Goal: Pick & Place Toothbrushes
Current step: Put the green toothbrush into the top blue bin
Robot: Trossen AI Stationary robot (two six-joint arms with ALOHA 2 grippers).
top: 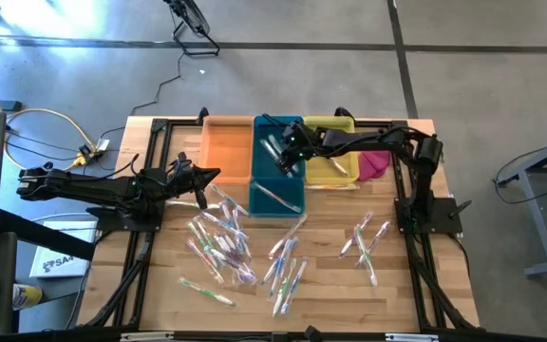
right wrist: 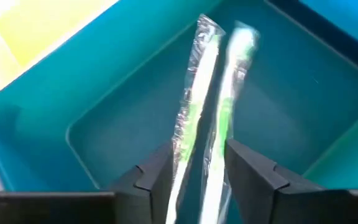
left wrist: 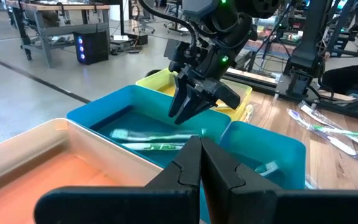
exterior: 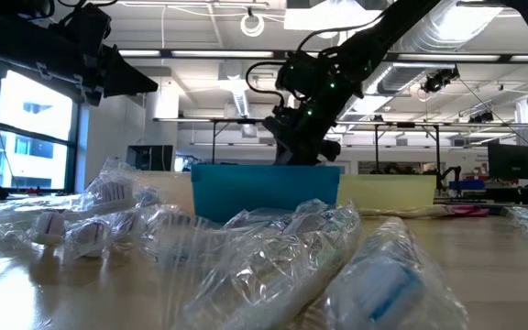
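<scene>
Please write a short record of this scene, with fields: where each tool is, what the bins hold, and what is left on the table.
right tool: open, above the far blue bin
left tool: shut, empty, beside the orange bin
far blue bin contents: two green toothbrushes in wrappers
near blue bin: one toothbrush
yellow bin: one toothbrush
table: many wrapped toothbrushes loose
pink cloth: beside the yellow bin

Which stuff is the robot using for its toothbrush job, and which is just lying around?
For the job:
wrapped toothbrushes scattered on the table
two green wrapped toothbrushes in the blue bin
open right gripper

Lying about:
pink cloth
empty orange bin
</scene>
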